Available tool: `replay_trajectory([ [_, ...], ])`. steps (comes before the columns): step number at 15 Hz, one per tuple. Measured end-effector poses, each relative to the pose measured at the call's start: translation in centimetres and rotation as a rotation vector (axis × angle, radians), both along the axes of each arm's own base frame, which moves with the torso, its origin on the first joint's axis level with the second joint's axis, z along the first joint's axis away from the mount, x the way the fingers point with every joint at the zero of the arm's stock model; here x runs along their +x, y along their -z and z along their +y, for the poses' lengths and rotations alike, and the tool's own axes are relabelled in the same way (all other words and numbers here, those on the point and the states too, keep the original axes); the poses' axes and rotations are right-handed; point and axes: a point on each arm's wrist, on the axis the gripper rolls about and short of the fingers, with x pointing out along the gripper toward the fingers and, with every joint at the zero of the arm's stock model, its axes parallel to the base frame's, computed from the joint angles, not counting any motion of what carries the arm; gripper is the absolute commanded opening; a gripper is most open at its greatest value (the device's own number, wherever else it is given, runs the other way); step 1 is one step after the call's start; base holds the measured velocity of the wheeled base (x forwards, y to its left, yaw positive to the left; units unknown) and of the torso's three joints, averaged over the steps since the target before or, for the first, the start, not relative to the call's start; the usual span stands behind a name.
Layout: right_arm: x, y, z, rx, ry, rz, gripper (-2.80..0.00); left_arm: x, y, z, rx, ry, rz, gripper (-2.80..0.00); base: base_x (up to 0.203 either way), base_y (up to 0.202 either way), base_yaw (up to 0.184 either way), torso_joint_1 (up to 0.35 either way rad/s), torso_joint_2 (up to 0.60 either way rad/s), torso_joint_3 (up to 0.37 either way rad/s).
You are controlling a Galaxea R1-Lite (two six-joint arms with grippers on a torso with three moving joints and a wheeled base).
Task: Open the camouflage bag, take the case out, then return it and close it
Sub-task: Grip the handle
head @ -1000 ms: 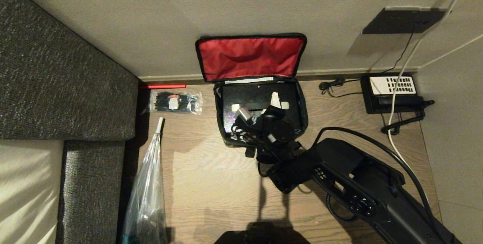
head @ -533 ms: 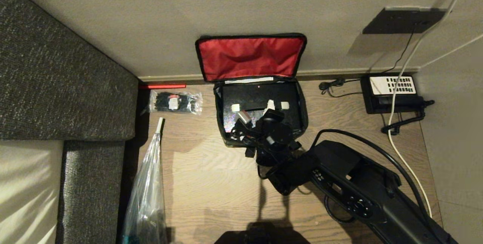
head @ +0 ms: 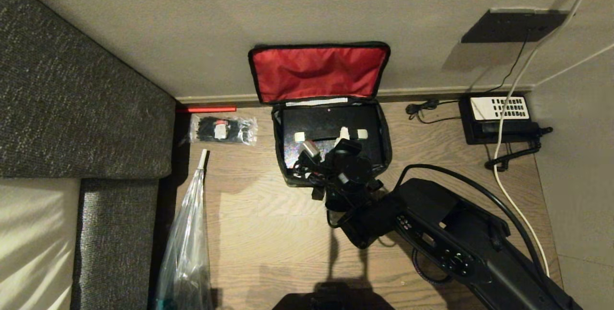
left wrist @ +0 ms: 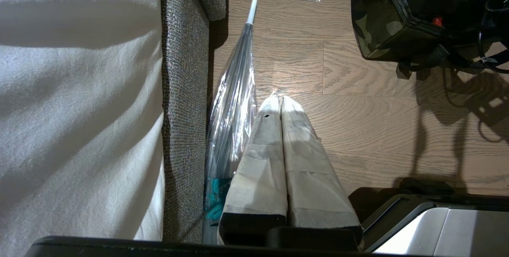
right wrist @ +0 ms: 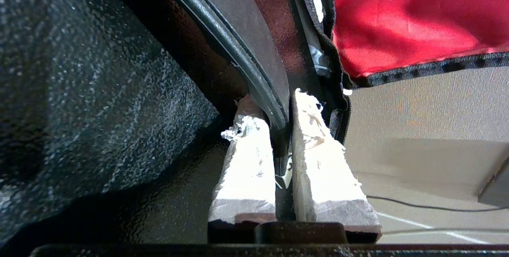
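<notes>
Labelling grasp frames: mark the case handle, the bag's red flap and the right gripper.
case handle [right wrist: 254,82], right wrist view, on the black bar.
red flap [head: 316,72], head view, mid lining.
right gripper [right wrist: 283,129], right wrist view, between fingertips, shut on the handle.

The near half of the case is covered by the right hand and wrist in the head view. The clear plastic bag is cut off by the lower edge — its contents cannot be made out.
</notes>
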Motion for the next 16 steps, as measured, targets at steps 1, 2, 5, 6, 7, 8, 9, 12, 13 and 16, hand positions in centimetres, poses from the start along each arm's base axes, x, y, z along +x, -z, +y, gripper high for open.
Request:
replay_trajectory([
  [1,-0.1,0.0,0.1,0.002,-0.003,0.001,-2.8,0.0,0.0,0.0,0.0,0.0,0.0,-2.8,0.0,0.0,0.0,0.0,0.0,0.0],
  [2,-0.2,0.1,0.2,0.005,-0.005,0.003,-2.8,0.0,0.0,0.0,0.0,0.0,0.0,-2.8,0.0,0.0,0.0,0.0,0.0,0.0],
  [5,-0.4,0.2,0.4,0.008,-0.012,0.006,0.0,0.0,0.0,0.0,-0.001,0.0,0.0,-2.8,0.0,0.0,0.0,0.0,0.0,0.0],
  [6,-0.5,0.3,0.4,0.005,-0.013,0.008,0.0,0.0,0.0,0.0,-0.001,0.0,0.0,-2.8,0.0,0.0,0.0,0.0,0.0,0.0],
  [7,-0.6,0.4,0.5,0.002,-0.015,0.014,0.0,0.0,0.0,0.0,-0.001,0.0,0.0,-2.8,0.0,0.0,0.0,0.0,0.0,0.0],
  [8,-0.9,0.4,0.8,0.007,-0.011,0.018,0.0,0.0,0.0,0.0,-0.001,0.0,0.0,-2.8,0.0,0.0,0.0,0.0,0.0,0.0],
  [9,-1.5,0.5,1.3,0.011,-0.01,0.028,0.0,0.0,0.0,0.0,-0.001,0.0,0.0,-2.8,0.0,0.0,0.0,0.0,0.0,0.0],
  [12,-2.0,0.6,2.0,0.007,-0.003,0.043,0.0,0.0,0.0,0.0,0.0,0.0,0.0,-2.8,0.0,0.0,0.0,0.0,0.0,0.0],
  [13,-1.9,0.4,2.0,0.004,-0.002,0.04,0.0,0.0,0.0,0.0,-0.001,0.0,0.0,-2.8,0.0,0.0,0.0,0.0,0.0,0.0],
  [16,-1.4,0.1,1.9,-0.002,0.008,0.029,0.0,0.0,0.0,0.0,0.0,-0.001,0.0,-2.8,0.0,0.0,0.0,0.0,0.0,0.0],
])
